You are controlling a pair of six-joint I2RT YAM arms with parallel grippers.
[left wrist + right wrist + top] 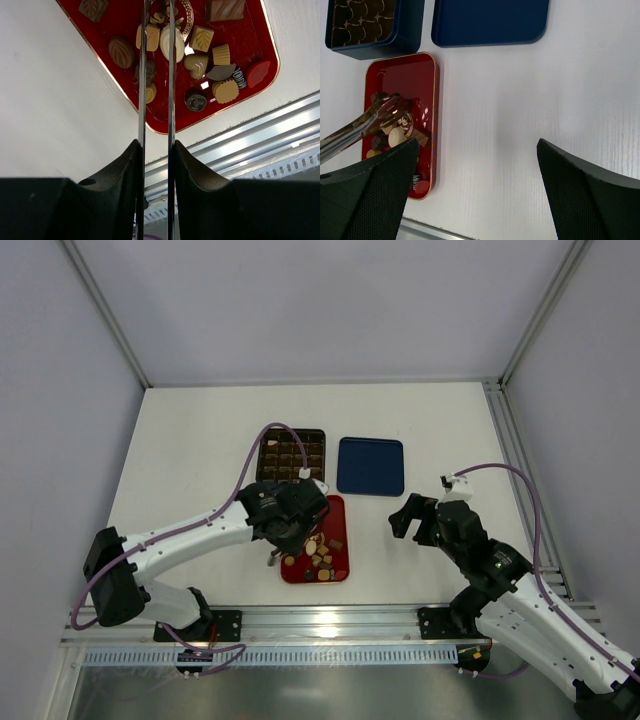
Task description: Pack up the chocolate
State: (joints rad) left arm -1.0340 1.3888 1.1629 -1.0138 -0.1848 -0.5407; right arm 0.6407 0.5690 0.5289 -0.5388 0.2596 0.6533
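While your left claw (156,150) presses on the metal tongs (142,75), their two blades stand a narrow gap apart and run up the wrist frame over the red tray (115,20). The chocolate (196,64) lies loose in that tray, mostly right of the blades in the upper centre. A cream oval piece (177,45) sits against the right blade, and a tan piece (153,37) sits between the two. You cannot tell whether the tips pinch anything. Your right claw (477,142) gapes wide above the white table (520,100), well right of the tray.

White arm links (190,535) carry black joints (115,578), purple cables (247,462) and black textured pincer fingers (590,195).
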